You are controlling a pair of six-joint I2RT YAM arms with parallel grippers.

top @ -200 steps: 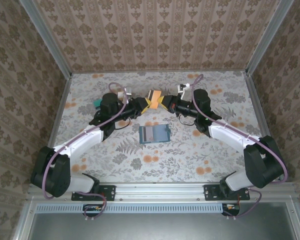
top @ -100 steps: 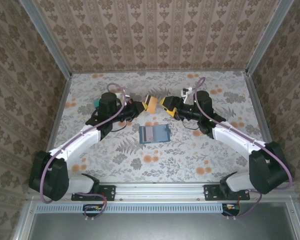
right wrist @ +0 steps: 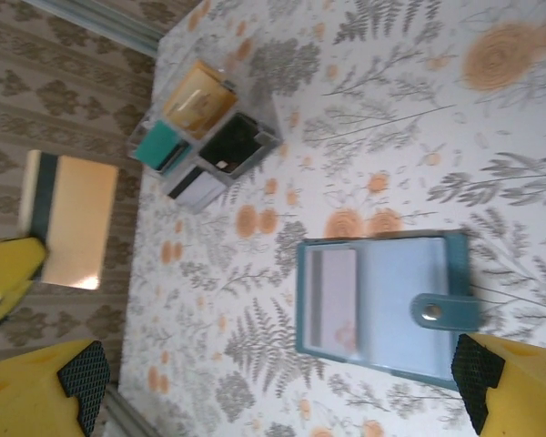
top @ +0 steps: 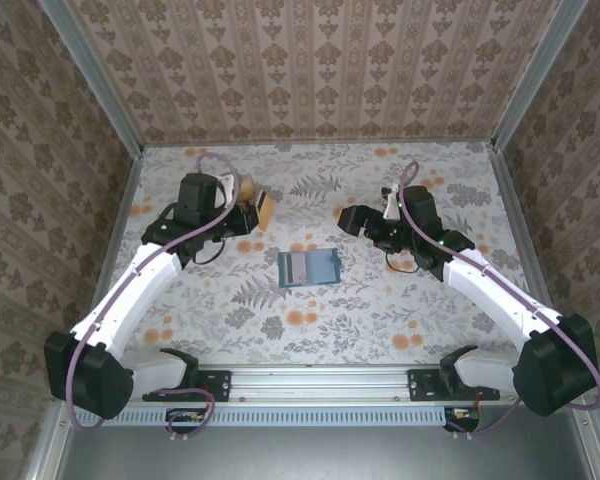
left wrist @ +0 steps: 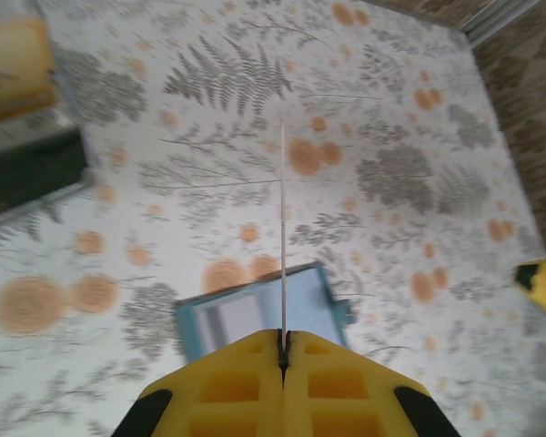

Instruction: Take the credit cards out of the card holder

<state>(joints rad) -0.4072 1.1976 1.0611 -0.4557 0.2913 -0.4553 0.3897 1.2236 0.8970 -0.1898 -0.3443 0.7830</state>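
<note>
Found the card holder [right wrist: 391,314] lying open and flat on the flowered table [top: 380,310], near its middle, between the two arms and closer to their bases than either gripper. Saw its slate-blue inner faces turned up, with a snap tab [right wrist: 432,311] at one edge and a grey card [right wrist: 332,296] sitting in a slot on the opposite half. Noticed the tan-orange card [right wrist: 68,218], with a dark stripe across one end, raised above the table and well apart from the holder, pinched by the left gripper [top: 258,210]. In the left wrist view, saw this card edge-on as a thin line, with the yellow fingers [left wrist: 227,382] pressed together on it. Found the right gripper [top: 352,218] on the other side of the holder, hanging over the table with nothing between its yellow fingers [right wrist: 528,391], which stood spread wide apart. Saw also a small clear tray [right wrist: 205,137] with compartments near the table's edge on the left arm's side, well apart from the holder, with a tan card, a teal-green one, a dark one and a pale one inside; could not tell more of them
</note>
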